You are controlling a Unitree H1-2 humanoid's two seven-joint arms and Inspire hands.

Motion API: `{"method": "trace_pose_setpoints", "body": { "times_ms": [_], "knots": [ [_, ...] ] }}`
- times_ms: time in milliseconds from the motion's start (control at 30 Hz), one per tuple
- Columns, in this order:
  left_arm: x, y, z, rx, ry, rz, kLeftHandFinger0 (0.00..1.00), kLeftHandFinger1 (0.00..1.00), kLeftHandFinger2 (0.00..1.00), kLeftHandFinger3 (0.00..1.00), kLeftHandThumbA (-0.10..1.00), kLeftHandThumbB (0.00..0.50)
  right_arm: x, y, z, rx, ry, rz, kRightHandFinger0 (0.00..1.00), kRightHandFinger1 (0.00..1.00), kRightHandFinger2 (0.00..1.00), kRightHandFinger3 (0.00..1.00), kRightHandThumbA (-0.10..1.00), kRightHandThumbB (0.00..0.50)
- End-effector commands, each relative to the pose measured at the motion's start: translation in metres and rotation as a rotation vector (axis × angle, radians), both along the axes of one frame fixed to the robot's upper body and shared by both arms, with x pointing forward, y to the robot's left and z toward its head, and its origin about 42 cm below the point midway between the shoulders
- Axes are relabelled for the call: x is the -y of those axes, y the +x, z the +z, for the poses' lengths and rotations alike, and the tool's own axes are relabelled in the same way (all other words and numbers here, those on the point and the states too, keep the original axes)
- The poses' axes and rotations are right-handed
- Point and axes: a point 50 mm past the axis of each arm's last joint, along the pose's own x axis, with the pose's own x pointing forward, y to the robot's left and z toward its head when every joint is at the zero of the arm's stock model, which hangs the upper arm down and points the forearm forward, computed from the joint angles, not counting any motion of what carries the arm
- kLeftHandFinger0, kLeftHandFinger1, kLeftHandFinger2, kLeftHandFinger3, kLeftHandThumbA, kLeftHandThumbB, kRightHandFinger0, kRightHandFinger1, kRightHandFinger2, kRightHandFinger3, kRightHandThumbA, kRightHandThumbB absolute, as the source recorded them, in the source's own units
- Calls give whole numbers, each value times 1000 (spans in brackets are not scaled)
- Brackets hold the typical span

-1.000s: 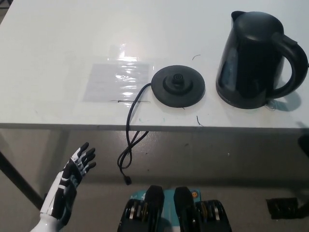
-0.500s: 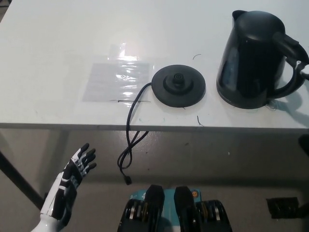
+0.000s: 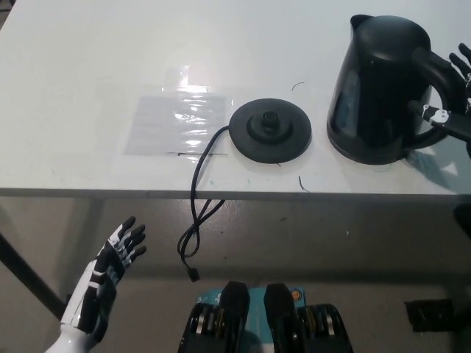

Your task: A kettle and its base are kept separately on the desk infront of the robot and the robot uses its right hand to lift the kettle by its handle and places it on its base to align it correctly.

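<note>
On the desk (image 3: pixel 73 88): one kettle (image 3: pixel 379 88), one base (image 3: pixel 270 130).

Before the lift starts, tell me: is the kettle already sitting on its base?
No, the kettle stands on the desk to the right of the empty base, apart from it.

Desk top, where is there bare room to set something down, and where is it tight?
The widest bare patch is the desk's far left, beyond the clear plastic sheet. The strip behind the base is bare too. It is crowded at the right edge, where the right hand is at the kettle's handle. The left hand rests below the desk.
</note>
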Motion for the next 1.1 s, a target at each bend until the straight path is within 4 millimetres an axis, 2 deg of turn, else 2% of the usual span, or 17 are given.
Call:
{"method": "trace_pose_setpoints", "body": {
  "times_ms": [0, 133, 233, 433, 467, 500, 533, 567, 600, 633, 667, 700, 800, 967, 1067],
  "knots": [
    [-4, 3, 12, 55, 13, -27, 1000, 1000, 1000, 1000, 1000, 0, -6, 14, 17, 17, -14, 18, 1000, 1000, 1000, 1000, 944, 346],
    [-5, 4, 12, 60, 15, -25, 1000, 1000, 1000, 1000, 1000, 6, -4, 16, 15, 10, 1, 12, 1000, 1000, 1000, 1000, 907, 351],
    [-4, 4, 12, 60, 13, -23, 1000, 1000, 1000, 1000, 1000, 1, -1, 17, 15, 18, -17, 5, 1000, 1000, 1000, 1000, 920, 343],
    [-5, 4, 12, 63, 18, -28, 1000, 1000, 1000, 1000, 1000, 0, 0, 18, 14, 17, -25, -36, 1000, 1000, 1000, 1000, 917, 361],
    [-5, 4, 12, 64, 21, -28, 1000, 1000, 1000, 1000, 1000, 0, -2, 18, 15, 26, 2, -55, 1000, 1000, 1000, 1000, 802, 319],
    [-5, 5, 12, 65, 24, -29, 1000, 1000, 1000, 1000, 1000, 0, -5, 19, 17, 39, 45, -83, 1000, 1000, 958, 990, 779, 331],
    [-5, 5, 12, 63, 22, -30, 1000, 1000, 1000, 1000, 1000, 0, -7, 19, 20, 51, 113, -108, 732, 520, 557, 631, 621, 321],
    [-3, 4, 11, 58, 16, -28, 1000, 1000, 1000, 1000, 1000, 0, -9, 18, 23, 73, 110, -156, 266, 242, 350, 418, 425, 292],
    [-3, 4, 10, 56, 14, -27, 1000, 1000, 1000, 1000, 1000, 0, -10, 17, 24, 82, 107, -176, 110, 152, 289, 348, 360, 283],
    [-4, 4, 10, 61, 12, -29, 1000, 1000, 1000, 1000, 1000, 0, -13, 17, 27, 124, 104, -237, 4, 10, 175, 175, -44, 230],
    [-4, 6, 11, 65, 13, -30, 1000, 1000, 1000, 1000, 1000, 0, -14, 18, 29, 145, 120, -255, 1, 2, 231, 198, -89, 217],
    [-4, 7, 12, 65, 18, -30, 1000, 1000, 1000, 1000, 1000, 0, -17, 17, 33, 159, 124, -270, 0, 15, 304, 267, -100, 179],
    [-7, 8, 13, 64, 23, -23, 1000, 1000, 1000, 1000, 1000, 0, -25, 16, 40, 211, 139, -273, 0, 59, 416, 310, -100, 162],
    [-6, 3, 10, 50, 23, -30, 1000, 1000, 1000, 1000, 1000, 7, -25, 6, 39, 223, 146, -294, 0, 79, 461, 360, -100, 139],
    [-6, 4, 13, 53, 24, -30, 1000, 1000, 1000, 1000, 1000, 0, -24, 6, 39, 223, 161, -295, 0, 91, 460, 306, -100, 142]
  ]
}}
